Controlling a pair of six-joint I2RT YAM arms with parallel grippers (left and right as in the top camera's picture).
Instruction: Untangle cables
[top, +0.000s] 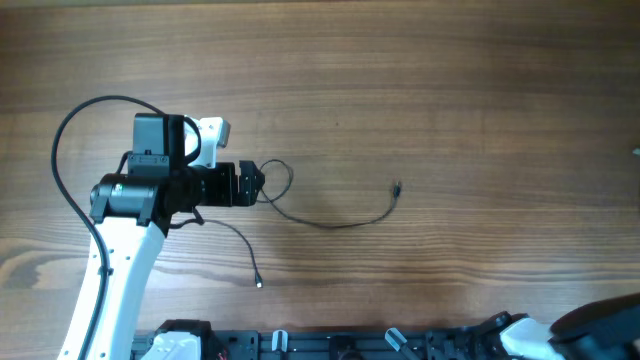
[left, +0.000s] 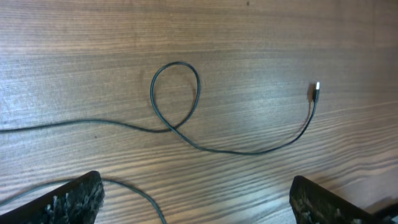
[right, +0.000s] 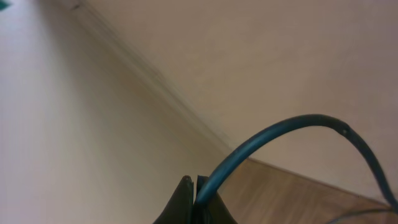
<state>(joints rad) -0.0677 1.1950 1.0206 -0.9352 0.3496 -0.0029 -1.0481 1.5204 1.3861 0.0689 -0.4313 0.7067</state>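
Note:
One thin dark cable (left: 249, 150) lies on the wooden table. It forms a small loop (left: 176, 93) and curves right to a tiny plug (left: 315, 92). In the overhead view this cable (top: 330, 224) runs from beside my left gripper (top: 252, 183) to its plug (top: 397, 188). A second thin cable (top: 238, 240) lies nearer the front and ends in a plug (top: 258, 283). In the left wrist view it (left: 140, 194) passes the left finger. My left gripper (left: 196, 190) is open and empty, just short of the loop. My right gripper (right: 194, 184) is shut on a dark cable, facing a wall.
The right arm (top: 600, 325) is moving at the table's front right corner. The held blue-black cable (right: 292, 127) arcs across the right wrist view. The left arm's own thick cable (top: 62, 150) loops out at the far left. The arm mounts (top: 330, 345) line the front edge.

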